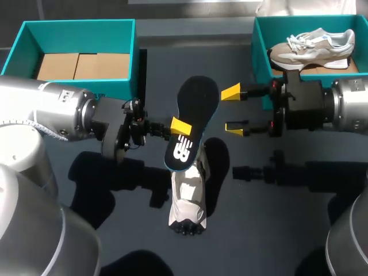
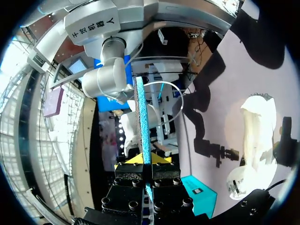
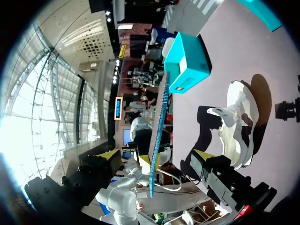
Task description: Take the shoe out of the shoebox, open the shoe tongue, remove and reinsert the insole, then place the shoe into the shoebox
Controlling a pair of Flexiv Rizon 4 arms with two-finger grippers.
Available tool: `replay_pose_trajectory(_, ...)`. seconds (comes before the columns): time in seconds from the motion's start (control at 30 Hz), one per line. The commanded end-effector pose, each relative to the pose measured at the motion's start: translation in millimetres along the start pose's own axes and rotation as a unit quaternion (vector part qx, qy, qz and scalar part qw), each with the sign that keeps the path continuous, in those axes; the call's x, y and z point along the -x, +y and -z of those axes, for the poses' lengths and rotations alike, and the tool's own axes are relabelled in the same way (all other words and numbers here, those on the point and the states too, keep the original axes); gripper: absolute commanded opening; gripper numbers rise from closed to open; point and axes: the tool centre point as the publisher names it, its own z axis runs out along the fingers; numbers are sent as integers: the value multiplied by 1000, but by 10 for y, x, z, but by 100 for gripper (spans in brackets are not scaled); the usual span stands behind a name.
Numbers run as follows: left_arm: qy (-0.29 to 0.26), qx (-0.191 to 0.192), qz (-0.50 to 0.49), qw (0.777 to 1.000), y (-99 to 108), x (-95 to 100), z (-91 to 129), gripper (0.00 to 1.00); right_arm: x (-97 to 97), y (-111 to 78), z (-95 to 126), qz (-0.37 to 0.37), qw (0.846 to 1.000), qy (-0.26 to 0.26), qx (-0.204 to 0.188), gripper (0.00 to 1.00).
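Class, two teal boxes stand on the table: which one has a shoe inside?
The box on the robot's right, holding a pale shoe; the left box shows only bare cardboard.

Insole (image 1: 192, 109) is clamped edge-on in L gripper (image 1: 179, 127), raised off surface (image 1: 259, 230). Shoe (image 1: 187, 201) is laid on surface under insole, near L gripper. R gripper (image 1: 232, 110), jaws apart, is set opposite, w/ insole betw. the two, untouched by it. Shoebox (image 1: 261, 57) w/ 2nd shoe (image 1: 313, 49) is found behind R gripper; other box (image 1: 80, 29) behind L gripper.
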Motion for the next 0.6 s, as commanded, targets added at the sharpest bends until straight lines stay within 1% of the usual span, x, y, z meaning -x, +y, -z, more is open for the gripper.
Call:
replay_pose_trajectory(0.03,-2,0,-19,1000,24,-83,-142,0,19,27,-296,0,1000,8,3,79)
replay_pose_trajectory(0.07,2,1,-27,1000,26,-79,-161,0,7,29,-314,0,1000,14,1,74)
replay_pose_trajectory(0.1,0,1,-29,1000,23,-72,-172,0,-5,30,-328,0,1000,15,1,62)
replay_pose_trajectory(0.13,-3,1,-30,1000,20,-65,-180,0,-16,33,-344,0,1000,15,1,54)
replay_pose_trajectory(0.17,-4,1,-31,1000,16,-63,-190,0,-25,37,-361,1,1000,15,0,49)
replay_pose_trajectory(0.3,-11,1,-29,1000,-1,-79,-242,0,-52,65,-424,2,1000,19,-5,44)
replay_pose_trajectory(0.4,-10,7,-36,999,-21,-74,-261,0,-68,92,-451,4,1000,17,-6,43)
replay_pose_trajectory(0.6,-12,21,-33,999,-86,-64,-216,0,-51,143,-468,0,1000,12,-6,35)
